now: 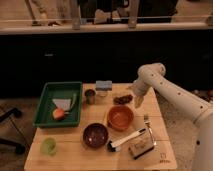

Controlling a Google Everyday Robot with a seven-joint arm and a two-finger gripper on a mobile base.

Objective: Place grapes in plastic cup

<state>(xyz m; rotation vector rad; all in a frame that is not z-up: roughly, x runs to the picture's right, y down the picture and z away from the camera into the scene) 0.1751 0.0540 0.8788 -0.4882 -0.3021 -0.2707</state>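
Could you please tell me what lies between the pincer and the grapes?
Nothing, in the camera view: the pincer hangs close by the grapes, on their picture-right side, with at most a sliver of bare table between.

Gripper [138, 101] hangs just right of the grapes [123, 99], fingers spread, with nothing between them. The diagonal across to the plastic cup [48, 145] at the front left isn't free low down, since the orange bowl [120, 118] and dark bowl [95, 135] sit right on it. The metal cup [90, 96] and green tray [44, 102] crowd the left. There's bare table [75, 157] around the plastic cup.
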